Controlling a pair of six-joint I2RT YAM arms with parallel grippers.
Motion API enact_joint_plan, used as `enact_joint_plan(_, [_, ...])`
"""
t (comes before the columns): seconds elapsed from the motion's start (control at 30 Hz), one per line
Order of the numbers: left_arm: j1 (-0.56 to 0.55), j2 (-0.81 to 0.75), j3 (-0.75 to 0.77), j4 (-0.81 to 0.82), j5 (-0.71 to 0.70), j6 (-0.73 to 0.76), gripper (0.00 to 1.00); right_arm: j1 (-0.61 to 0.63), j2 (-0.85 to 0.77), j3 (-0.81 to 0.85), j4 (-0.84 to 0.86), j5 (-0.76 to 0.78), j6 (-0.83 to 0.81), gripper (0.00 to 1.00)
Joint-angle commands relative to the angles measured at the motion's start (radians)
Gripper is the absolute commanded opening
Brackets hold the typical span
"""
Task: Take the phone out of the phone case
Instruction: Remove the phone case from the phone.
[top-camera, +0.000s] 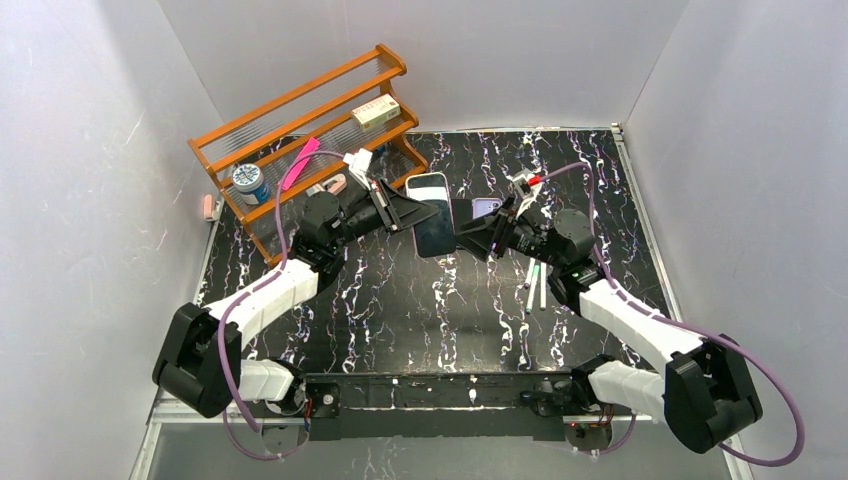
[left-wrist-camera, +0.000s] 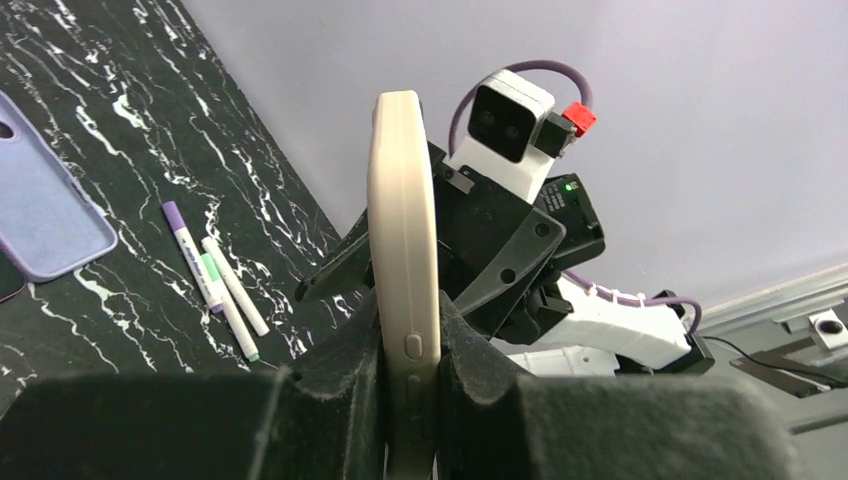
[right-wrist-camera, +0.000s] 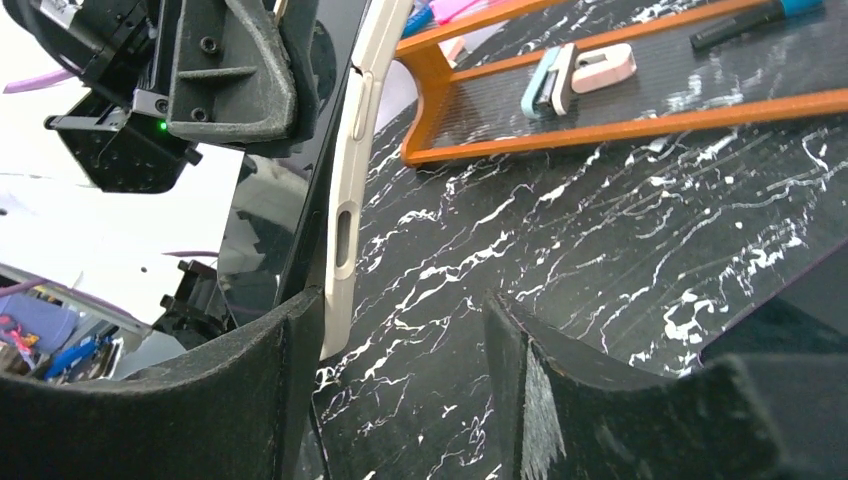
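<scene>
A phone in a cream case is held up above the table, edge-on in the left wrist view. My left gripper is shut on the cased phone, its pads pressing on both faces near the side buttons. In the right wrist view the cream case wraps the dark glossy screen. My right gripper is open; its left finger sits by the phone's lower corner on the screen side, and its right finger is apart from it. In the top view my right gripper is at the phone's right edge.
An empty purple phone case lies on the black marbled table, and also shows in the left wrist view. Markers lie right of centre. An orange rack with small items stands at the back left. White walls enclose the table.
</scene>
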Motion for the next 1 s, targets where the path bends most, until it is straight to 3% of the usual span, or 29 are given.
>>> enact_joint_plan(0.0, [0.012,-0.021,-0.024,-0.037,-0.099,0.027,0.0,-0.002,-0.058,0.032,-0.012,0.009,0.066,0.67])
enact_joint_plan(0.47, [0.01,-0.015,-0.004,0.014,-0.046,-0.027,0.0,-0.003,-0.012,0.009,0.075,-0.054,0.085,0.65])
enact_joint_plan(0.67, [0.01,-0.021,-0.002,0.018,-0.04,-0.04,0.0,-0.002,-0.047,-0.005,0.003,-0.076,0.001,0.56])
enact_joint_plan(0.97, [0.01,-0.01,-0.009,0.018,-0.053,-0.027,0.0,-0.001,-0.031,0.025,0.036,-0.168,0.165,0.49])
